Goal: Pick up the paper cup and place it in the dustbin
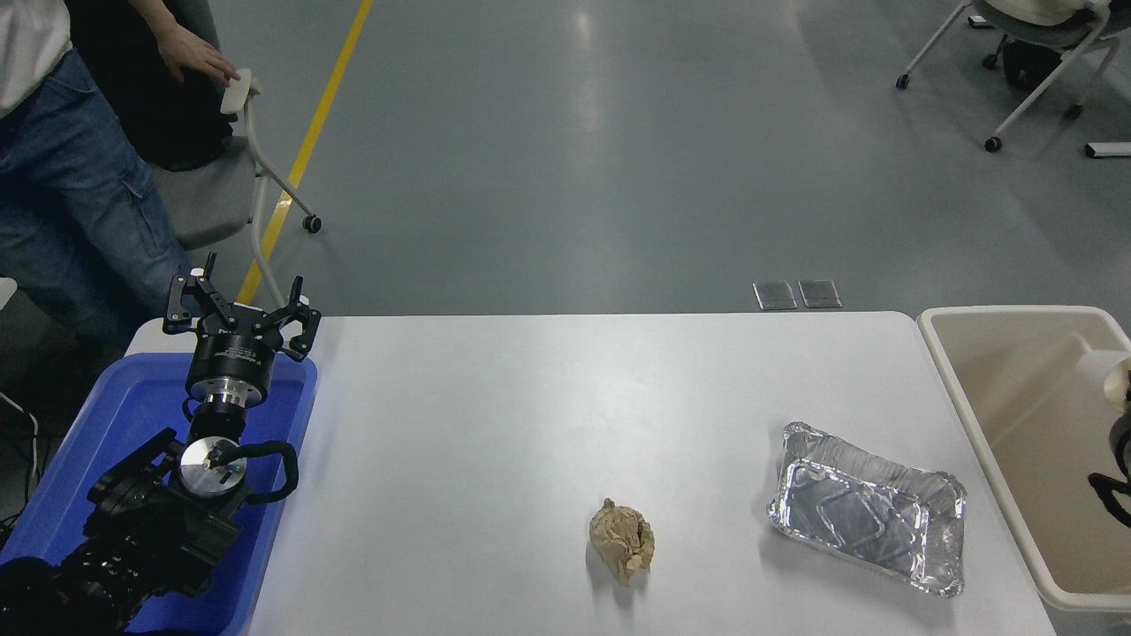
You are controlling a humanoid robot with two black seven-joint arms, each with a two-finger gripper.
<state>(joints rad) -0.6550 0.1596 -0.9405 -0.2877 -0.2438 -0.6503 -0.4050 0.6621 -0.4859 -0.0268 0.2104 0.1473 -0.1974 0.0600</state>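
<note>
no readable text, labels or signs

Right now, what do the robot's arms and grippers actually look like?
The left arm is black and chunky, with a shiny silver disc at the wrist and a black cable looping beside it. Its left gripper is a black cylinder with a silver ring and thin black jointed fingers. Of the right arm, only a black sliver shows at the picture's edge.

Shiny crinkled foil tray (867, 507); matt crumpled brown paper ball (622, 540).
</note>
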